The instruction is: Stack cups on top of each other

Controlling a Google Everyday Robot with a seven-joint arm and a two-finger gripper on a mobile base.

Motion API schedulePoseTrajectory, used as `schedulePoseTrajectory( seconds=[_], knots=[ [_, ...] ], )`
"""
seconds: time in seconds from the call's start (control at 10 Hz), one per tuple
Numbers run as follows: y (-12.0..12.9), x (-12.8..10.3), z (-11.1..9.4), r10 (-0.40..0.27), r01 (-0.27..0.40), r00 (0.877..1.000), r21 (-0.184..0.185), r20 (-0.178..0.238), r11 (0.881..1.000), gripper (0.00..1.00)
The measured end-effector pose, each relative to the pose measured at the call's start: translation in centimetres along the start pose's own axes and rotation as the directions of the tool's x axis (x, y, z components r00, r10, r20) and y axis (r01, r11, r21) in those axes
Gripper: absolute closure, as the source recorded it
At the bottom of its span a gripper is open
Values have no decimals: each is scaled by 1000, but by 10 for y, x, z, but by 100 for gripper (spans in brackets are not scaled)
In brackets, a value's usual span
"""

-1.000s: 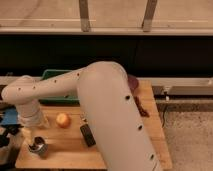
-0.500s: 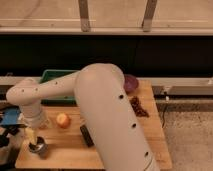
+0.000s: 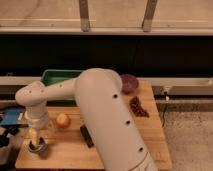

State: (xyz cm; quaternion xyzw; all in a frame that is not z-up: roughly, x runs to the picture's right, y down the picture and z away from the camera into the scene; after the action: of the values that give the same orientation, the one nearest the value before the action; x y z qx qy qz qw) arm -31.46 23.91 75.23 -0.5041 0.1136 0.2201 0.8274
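Downward, arm (image 3: 100,110) folded over table (image 3: 150,137), jaws at metal cup (image 3: 38,147)

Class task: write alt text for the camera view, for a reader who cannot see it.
A white robot arm reaches across a wooden table, with its gripper at a shiny metal cup near the table's front left corner. Also on the table are a round orange-red fruit, a green tray and a purple bowl.
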Motion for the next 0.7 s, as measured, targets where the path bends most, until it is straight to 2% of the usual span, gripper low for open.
schedulePoseTrajectory(
  seconds=[0.4,0.5,0.7],
  knots=[
    [2,10,-7,8,-8,1000,12,10,1000,77],
    [3,11,-9,7,-7,1000,16,13,1000,81],
    [3,14,-17,7,-7,1000,27,25,1000,82]
  ],
)
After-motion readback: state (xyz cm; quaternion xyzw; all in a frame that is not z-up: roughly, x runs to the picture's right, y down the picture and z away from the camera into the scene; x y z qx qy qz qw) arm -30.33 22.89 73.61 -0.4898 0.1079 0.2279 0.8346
